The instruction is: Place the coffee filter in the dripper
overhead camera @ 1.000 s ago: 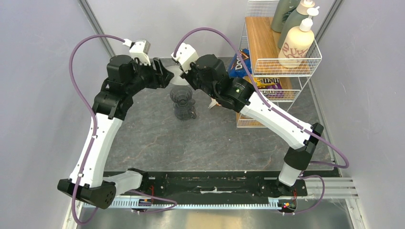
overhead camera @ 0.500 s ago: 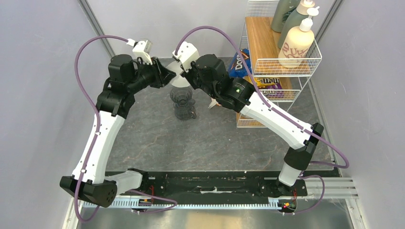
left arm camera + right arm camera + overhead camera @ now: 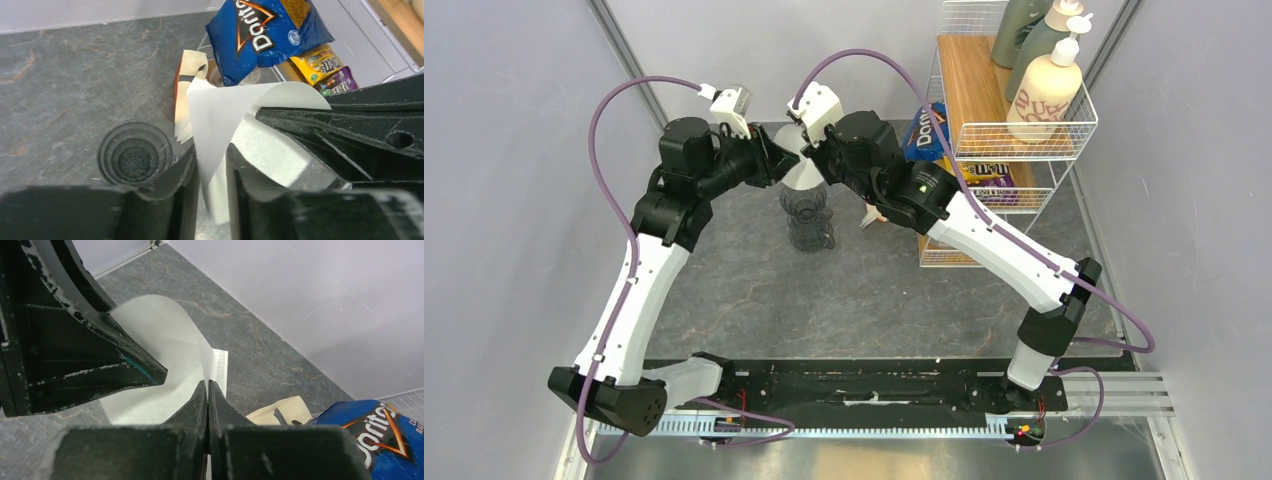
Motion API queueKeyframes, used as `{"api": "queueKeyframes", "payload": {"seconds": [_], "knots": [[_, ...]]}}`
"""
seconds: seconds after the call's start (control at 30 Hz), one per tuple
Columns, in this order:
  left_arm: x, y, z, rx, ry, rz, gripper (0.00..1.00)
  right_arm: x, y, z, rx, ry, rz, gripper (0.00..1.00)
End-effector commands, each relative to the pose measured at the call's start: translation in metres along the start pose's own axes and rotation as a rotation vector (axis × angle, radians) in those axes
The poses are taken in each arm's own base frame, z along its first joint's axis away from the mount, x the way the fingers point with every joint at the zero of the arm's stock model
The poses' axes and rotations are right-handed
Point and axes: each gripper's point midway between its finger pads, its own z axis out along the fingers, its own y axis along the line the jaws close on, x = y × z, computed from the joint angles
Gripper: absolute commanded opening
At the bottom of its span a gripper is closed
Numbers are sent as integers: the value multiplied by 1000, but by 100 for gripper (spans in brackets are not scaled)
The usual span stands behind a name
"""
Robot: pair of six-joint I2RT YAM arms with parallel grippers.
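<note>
The white paper coffee filter [image 3: 799,172] hangs in the air between both grippers, its mouth spread open, just above the dark ribbed dripper [image 3: 807,208]. My right gripper [image 3: 810,150] is shut on the filter's seamed edge [image 3: 202,357], its jaws [image 3: 207,385] pressed together. My left gripper [image 3: 781,160] is open by a narrow gap [image 3: 211,152], with the filter's wall [image 3: 220,115] between its fingers. In the left wrist view the dripper [image 3: 135,152] stands upright on the table, below and left of the filter, its mouth showing. The dripper is hidden in the right wrist view.
A beige-and-white filter packet [image 3: 187,75] lies to the right of the dripper, next to a blue Doritos bag [image 3: 924,130]. A wire rack [image 3: 1014,140] with lotion bottles [image 3: 1044,90] and candy packs [image 3: 315,62] stands at the right. Grey walls close the table's back and sides.
My left gripper has moved right, towards the filter, and its fingers now straddle the filter's wall. My right gripper has held the filter almost in place over the dripper.
</note>
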Motion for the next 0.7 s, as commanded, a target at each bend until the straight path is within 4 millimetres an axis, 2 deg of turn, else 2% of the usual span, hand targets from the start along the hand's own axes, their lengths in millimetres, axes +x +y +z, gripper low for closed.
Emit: {"api": "queueKeyframes", "payload": {"seconds": [0.0,0.07,0.23,0.37,0.4,0.5,0.67], "knots": [[-17,5,-9,-64,-67,28,37,-20,-1,-3,5,-56,36,0],[-21,9,-10,-93,-78,30,44,-19,0,-3,1,-53,37,0],[-22,19,-11,-146,-88,46,46,-19,0,-3,-3,-54,36,0],[-21,17,-8,-125,-82,55,49,-17,3,-3,-17,-48,36,0],[-20,14,-7,-104,-78,60,47,-16,4,-3,-22,-45,37,0],[-18,7,-5,-59,-72,69,30,-16,5,-1,-25,-43,42,0],[-15,9,-6,-75,-76,60,3,-19,5,2,-16,-48,57,0]]}}
